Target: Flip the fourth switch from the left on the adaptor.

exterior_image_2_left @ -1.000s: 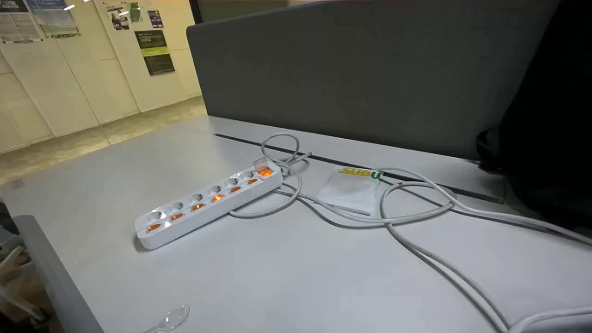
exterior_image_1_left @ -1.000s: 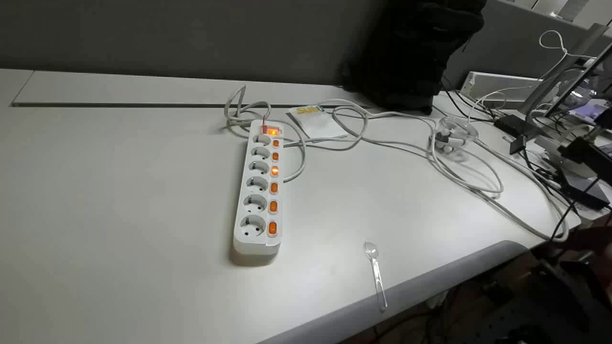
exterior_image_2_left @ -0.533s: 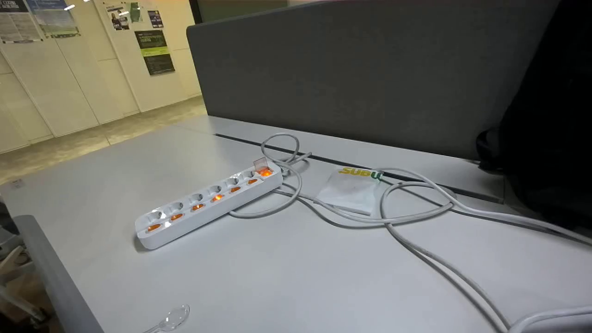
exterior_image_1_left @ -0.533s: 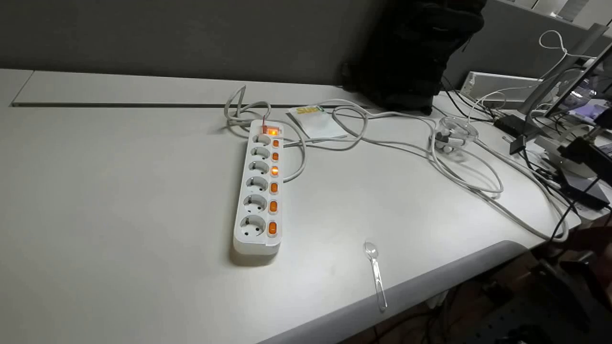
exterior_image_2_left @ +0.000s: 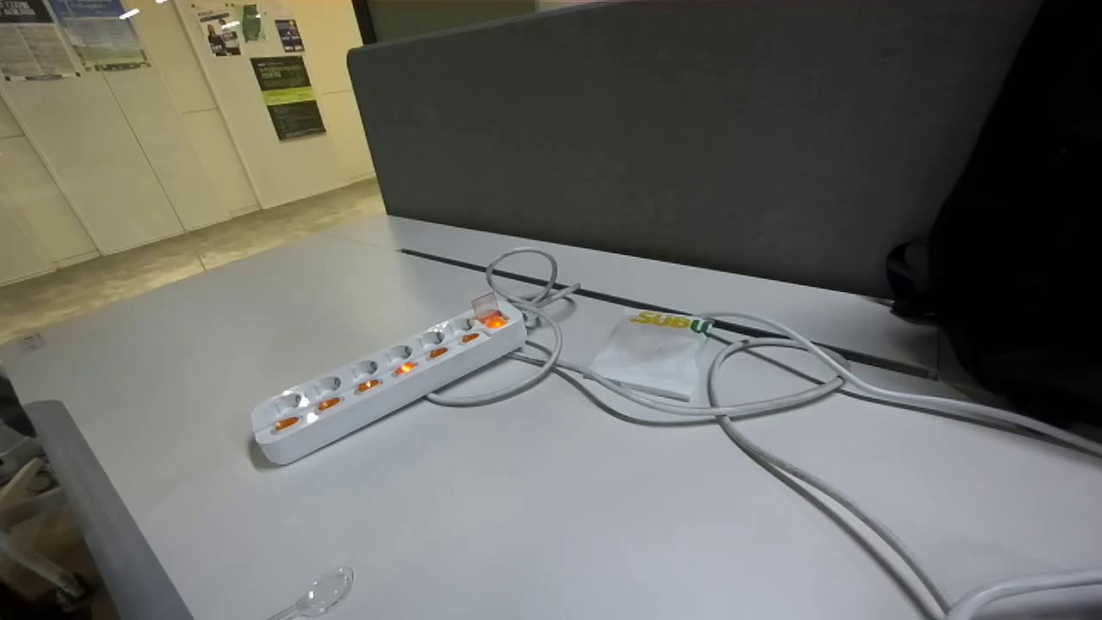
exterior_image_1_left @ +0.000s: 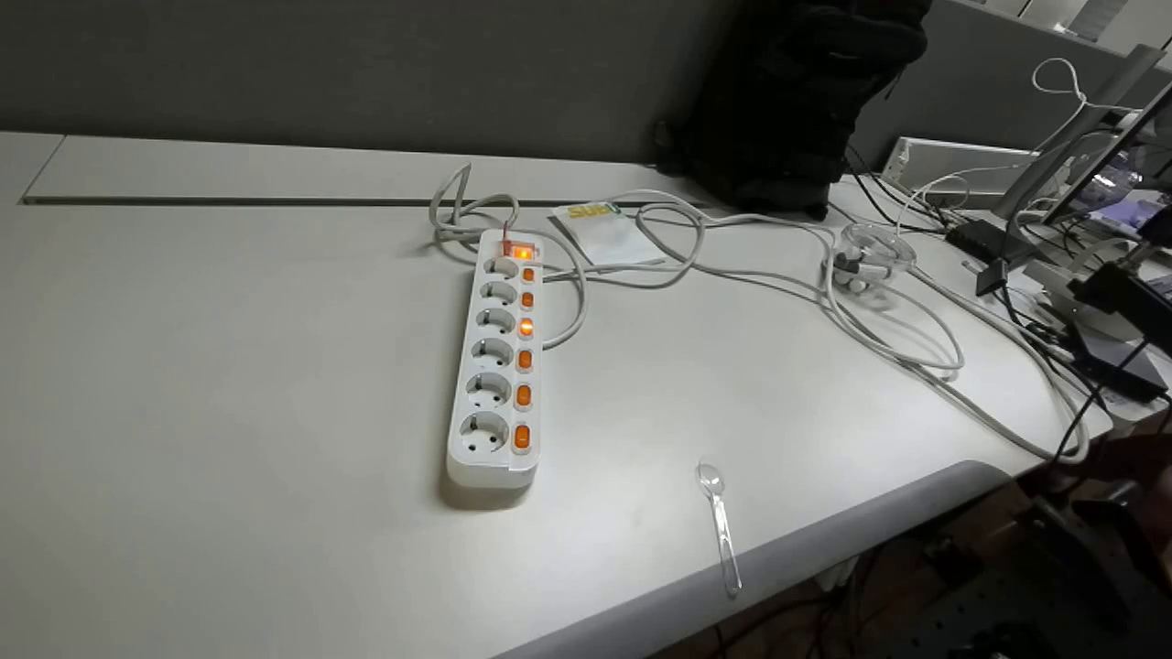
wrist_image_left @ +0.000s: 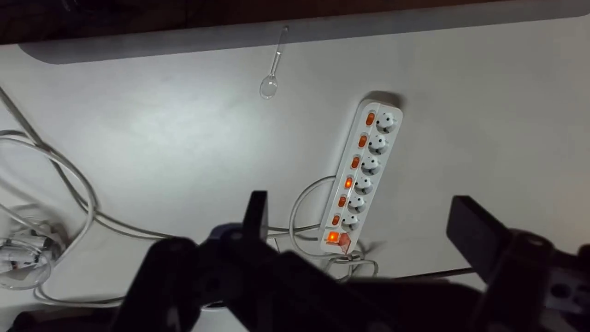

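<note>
Inspector: Position of the white six-socket power strip [exterior_image_1_left: 507,371]?

Recorder: It lies on the counter [exterior_image_1_left: 229,366], sockets [wrist_image_left: 370,165] uppermost. At its cable end the main switch [wrist_image_left: 333,237] glows, a translucent cover [exterior_image_2_left: 485,304] standing up beside it.

Inspector: Condition of the small rockers [wrist_image_left: 362,141]?

Recorder: Six, orange, in a row. The lit rocker [wrist_image_left: 348,182] is fourth from the strip's plain end, third from the main switch. The remaining five look dull.

Inspector: And the end effector [wrist_image_left: 360,207]?

Recorder: Its fingers [wrist_image_left: 480,233] stand wide apart in the wrist view, with the strip showing between them.

Inspector: Surroundings, taken from the strip?

Recorder: White cable [exterior_image_2_left: 478,401] loops about its cable end and along its switch side. Near the cable end on that side rests a white packet [exterior_image_2_left: 650,362] lettered "SUB" in yellow. Well apart on the same side is a clear plastic container [exterior_image_1_left: 884,238]. A clear plastic spoon [wrist_image_left: 268,86] lies off the switch side toward the plain end, its handle over the grey edging [wrist_image_left: 184,41]. Beyond the cable end stand a grey partition [exterior_image_2_left: 646,146] and, toward the switch side, a black backpack [exterior_image_1_left: 797,110].
</note>
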You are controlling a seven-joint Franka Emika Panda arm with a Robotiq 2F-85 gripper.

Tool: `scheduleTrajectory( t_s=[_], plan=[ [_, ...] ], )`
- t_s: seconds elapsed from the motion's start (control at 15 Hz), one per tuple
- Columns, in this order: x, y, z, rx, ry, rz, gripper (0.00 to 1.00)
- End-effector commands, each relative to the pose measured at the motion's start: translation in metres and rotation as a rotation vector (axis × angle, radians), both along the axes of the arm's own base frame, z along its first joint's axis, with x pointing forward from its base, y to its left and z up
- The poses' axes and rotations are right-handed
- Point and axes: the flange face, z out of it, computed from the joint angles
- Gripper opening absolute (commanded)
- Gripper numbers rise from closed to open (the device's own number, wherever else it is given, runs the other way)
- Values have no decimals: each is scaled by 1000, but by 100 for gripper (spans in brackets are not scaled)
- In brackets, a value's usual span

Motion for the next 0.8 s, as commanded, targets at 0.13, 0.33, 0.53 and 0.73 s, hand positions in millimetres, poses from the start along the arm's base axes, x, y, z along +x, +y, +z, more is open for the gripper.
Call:
scheduleTrajectory(
  t_s=[0.13,0.33,0.53,0.73],
  plan=[
    [32,-28,-23,-14,-23,-149,100],
    [53,-45,-47,-34,-49,-223,67],
    [74,-57,-73,-53,-73,-305,45],
    [93,-60,-97,-84,-94,-360,25]
  ],
)
